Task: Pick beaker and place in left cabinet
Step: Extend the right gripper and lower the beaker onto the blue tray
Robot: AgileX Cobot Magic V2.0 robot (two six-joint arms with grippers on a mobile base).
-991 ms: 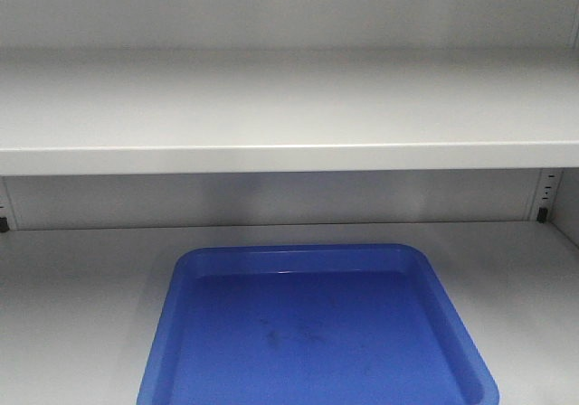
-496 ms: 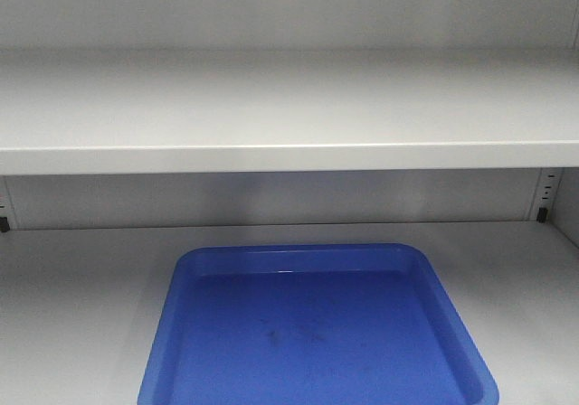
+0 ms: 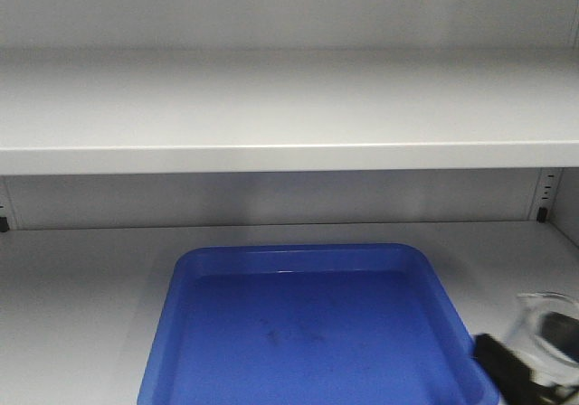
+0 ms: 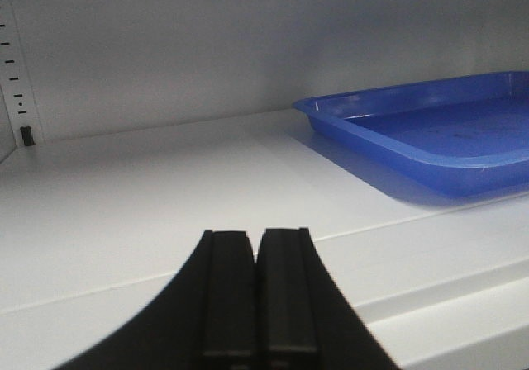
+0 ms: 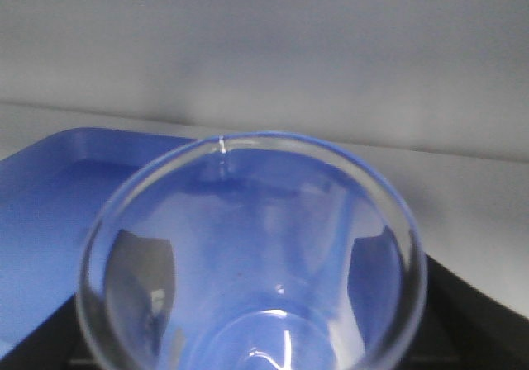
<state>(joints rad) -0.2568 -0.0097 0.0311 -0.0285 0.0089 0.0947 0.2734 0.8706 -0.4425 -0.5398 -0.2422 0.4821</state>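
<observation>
The beaker [image 3: 547, 328] is clear glass with a flared rim and shows at the front view's lower right corner, just right of the blue tray [image 3: 317, 328]. My right gripper [image 3: 534, 373] is shut on the beaker and holds it. In the right wrist view the beaker [image 5: 256, 254] fills the frame, open mouth toward the camera, with dark fingers [image 5: 459, 320] on both sides and the tray [image 5: 50, 196] behind it. My left gripper [image 4: 256, 242] is shut and empty, low in front of the cabinet's lower shelf [image 4: 165, 188], left of the tray [image 4: 430, 130].
The cabinet has a grey upper shelf [image 3: 289, 116] above the tray and slotted rails at the back corners [image 3: 545, 193]. The lower shelf [image 3: 81, 306] has bare grey surface on both sides of the tray. A rail with a black clip [image 4: 25, 130] stands at the left wall.
The beaker and my right gripper have come into the front view at the lower right corner; earlier frames showed only the tray and shelves.
</observation>
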